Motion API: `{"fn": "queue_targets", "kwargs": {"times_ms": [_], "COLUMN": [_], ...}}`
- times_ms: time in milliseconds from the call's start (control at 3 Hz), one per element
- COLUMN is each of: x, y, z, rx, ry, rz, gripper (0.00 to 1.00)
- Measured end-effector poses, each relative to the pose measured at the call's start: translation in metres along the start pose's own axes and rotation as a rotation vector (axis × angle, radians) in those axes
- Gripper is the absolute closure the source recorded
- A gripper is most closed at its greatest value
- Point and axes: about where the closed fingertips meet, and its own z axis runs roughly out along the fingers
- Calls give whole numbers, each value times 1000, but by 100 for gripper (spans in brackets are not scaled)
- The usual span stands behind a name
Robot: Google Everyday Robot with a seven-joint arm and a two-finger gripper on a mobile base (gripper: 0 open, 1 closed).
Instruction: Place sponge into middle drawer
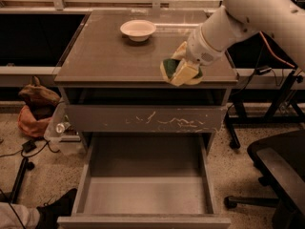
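Note:
The sponge [168, 67], dark green on pale yellow foam, sits between the fingers of my gripper [183, 72] at the front right edge of the cabinet top [105, 56]. The gripper is shut on the sponge, and my white arm reaches in from the upper right. The middle drawer [143, 194] is pulled open below, with its grey floor bare. It lies lower than the sponge and nearer the camera. The closed drawer front with whitish scratches [147, 119] is between them.
A white bowl [138, 29] stands at the back of the cabinet top. A dark office chair [281, 171] is at the lower right. An orange-brown bag [34, 104] and cables lie on the floor at left. A person's shoe [57, 211] is at the bottom left.

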Motion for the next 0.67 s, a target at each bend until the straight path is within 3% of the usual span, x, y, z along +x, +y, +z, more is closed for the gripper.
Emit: {"fn": "queue_targets", "kwargs": {"times_ms": [333, 667], "x": [18, 18], "y": [23, 24], "z": [19, 20], "rx": [-29, -35], "ry": [6, 7], "rz": [27, 26], "gripper": [100, 100]}}
